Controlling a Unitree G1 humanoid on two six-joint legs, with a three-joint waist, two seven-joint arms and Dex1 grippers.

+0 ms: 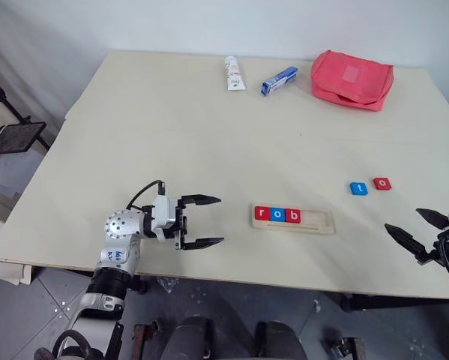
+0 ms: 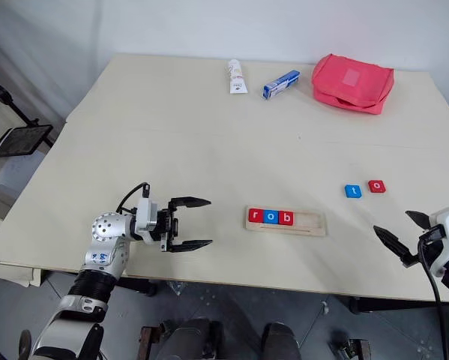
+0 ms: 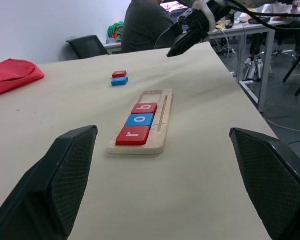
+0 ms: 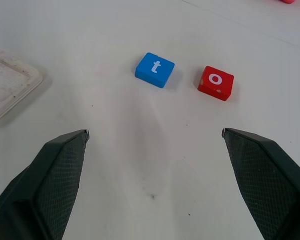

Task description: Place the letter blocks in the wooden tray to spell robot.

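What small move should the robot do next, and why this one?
Probably the right tool should move forward to the red o block and close on it. The wooden tray already holds r, o, b, so o comes next. The o and the blue t block lie loose just ahead of the open right tool.

Pale unfinished-looking wooden tray (image 1: 314, 222), smooth matt letter blocks (image 1: 277, 215), matt pale table (image 1: 172, 135), red cloth pouch (image 1: 351, 79), textured black fingers (image 4: 54, 185).

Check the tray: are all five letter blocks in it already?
No: the wooden tray holds only r, o and b, while the blue t block and the red o block lie on the table.
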